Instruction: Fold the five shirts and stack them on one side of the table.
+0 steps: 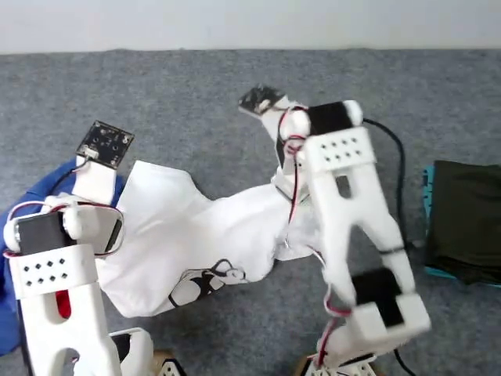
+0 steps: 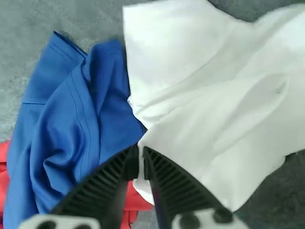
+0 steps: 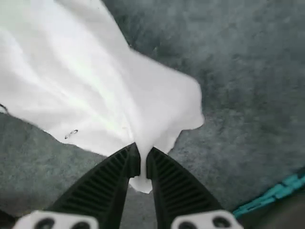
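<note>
Across the middle of the tabletop (image 1: 196, 94) the white shirt (image 1: 196, 235) is lying rumpled, the left tool (image 2: 140, 157) and the right tool (image 3: 143, 157) each pinching an edge of it, jaws nearly closed; a fold seems to be starting, calling next for both edges travelling together evenly. Beside the left tool a blue shirt (image 2: 62, 124) is crowding it over a red shirt (image 2: 3, 162); a folded dark shirt (image 1: 466, 219) is waiting well apart.

The white shirt (image 1: 227, 227) is showing soft, matt cloth; the blue shirt (image 2: 71, 119) is looking matt and stitched. The table (image 1: 180, 102) is wearing rough grey felt. The left tool (image 2: 139, 152) and right tool (image 3: 143, 152) are showing ribbed black plastic.
</note>
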{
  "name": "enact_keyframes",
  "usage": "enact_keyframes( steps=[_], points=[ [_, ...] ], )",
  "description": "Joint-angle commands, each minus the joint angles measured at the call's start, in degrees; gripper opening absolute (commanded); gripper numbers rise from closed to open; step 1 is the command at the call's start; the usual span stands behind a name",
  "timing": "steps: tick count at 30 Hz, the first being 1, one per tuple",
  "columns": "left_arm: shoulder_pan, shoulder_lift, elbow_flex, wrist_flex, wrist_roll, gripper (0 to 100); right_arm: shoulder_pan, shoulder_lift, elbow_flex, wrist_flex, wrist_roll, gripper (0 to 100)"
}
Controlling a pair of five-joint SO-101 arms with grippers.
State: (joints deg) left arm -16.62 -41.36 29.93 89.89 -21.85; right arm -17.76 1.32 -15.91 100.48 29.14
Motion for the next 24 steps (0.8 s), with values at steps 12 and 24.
enact_keyframes(
  steps=[12, 24],
  points=[
    [0.62, -18.55, -5.23, -22.42, 6.51, 2, 12.00, -13.58, -19.96, 1.63, 0.44, 1.2],
    [0.70, -18.29, -13.76, -37.45, -0.44, 2, 13.85, -13.76, -30.77, -1.01, 0.26, 1.2]
  ],
)
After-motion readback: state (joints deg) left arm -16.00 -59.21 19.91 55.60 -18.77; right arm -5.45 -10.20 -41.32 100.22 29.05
